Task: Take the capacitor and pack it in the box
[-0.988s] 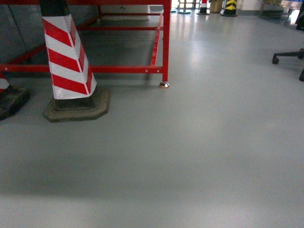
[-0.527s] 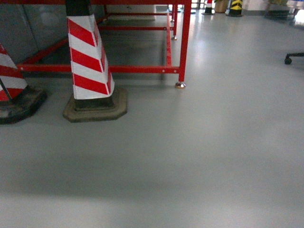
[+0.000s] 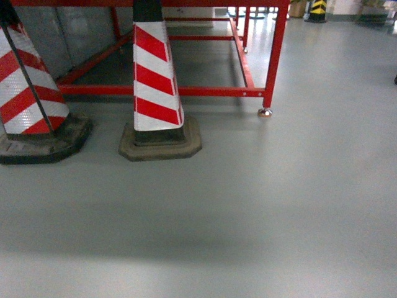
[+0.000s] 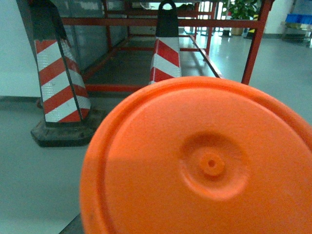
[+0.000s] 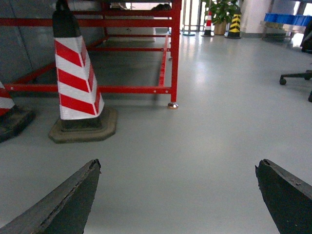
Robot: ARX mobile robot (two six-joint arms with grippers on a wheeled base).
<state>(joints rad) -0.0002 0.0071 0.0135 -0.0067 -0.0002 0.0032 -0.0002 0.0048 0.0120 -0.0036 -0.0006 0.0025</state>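
The capacitor (image 4: 204, 161) fills the left wrist view, its orange end face toward the lens and very close; the left gripper itself is not visible there, so whether it clamps the capacitor cannot be told. The right gripper (image 5: 178, 195) hangs over bare grey floor (image 3: 279, 205) with its two fingers (image 5: 63, 204) spread wide apart and nothing between them. The head view shows two red-and-white cones (image 3: 156, 81) on dark bases, standing before one red metal frame (image 3: 273, 56). One yellow-and-black cone (image 5: 236, 22) stands far behind, beside one potted plant (image 5: 222, 12).

Left hand hidden behind capacitor (image 4: 204, 161)
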